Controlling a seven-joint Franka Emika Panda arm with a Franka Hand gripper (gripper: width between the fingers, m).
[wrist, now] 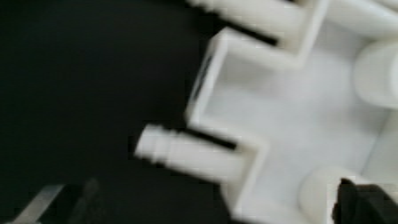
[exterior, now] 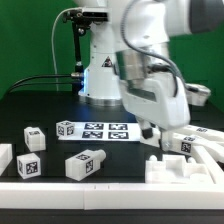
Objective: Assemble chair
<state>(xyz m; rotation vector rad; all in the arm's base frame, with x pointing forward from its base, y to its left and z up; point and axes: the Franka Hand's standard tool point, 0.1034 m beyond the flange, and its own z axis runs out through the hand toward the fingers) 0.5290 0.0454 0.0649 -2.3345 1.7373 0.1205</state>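
Parts of the chair lie loose on the black table (exterior: 120,205), spread across the exterior view. At that view's left edge a plain white block (exterior: 5,160) sits just beside a tagged block (exterior: 30,168). Behind these lies a boxy tagged piece (exterior: 35,137), and farther in stands a small tagged cube (exterior: 67,128). Nearer the front, a short tagged bar (exterior: 85,163) with a round peg at one end lies apart from the rest. The marker board (exterior: 107,131) lies flat in the middle, just in front of the arm's base (exterior: 100,85). Toward the exterior view's right the arm (exterior: 150,60) bends down over the table. The gripper (exterior: 149,130) hangs low there, near a tagged part (exterior: 185,143) and behind a large notched panel (exterior: 185,170) at the front right. The wrist view is blurred. In it a white pegged panel (wrist: 294,110) with round pegs along its edge fills much of the frame beneath the camera. The two dark fingers (wrist: 50,205) show far apart at the edge of that frame, and black table separates the left finger from the panel, so the jaws stand wide and clasp nothing. Whether the pegged panel is the notched one seen from outside cannot be told.
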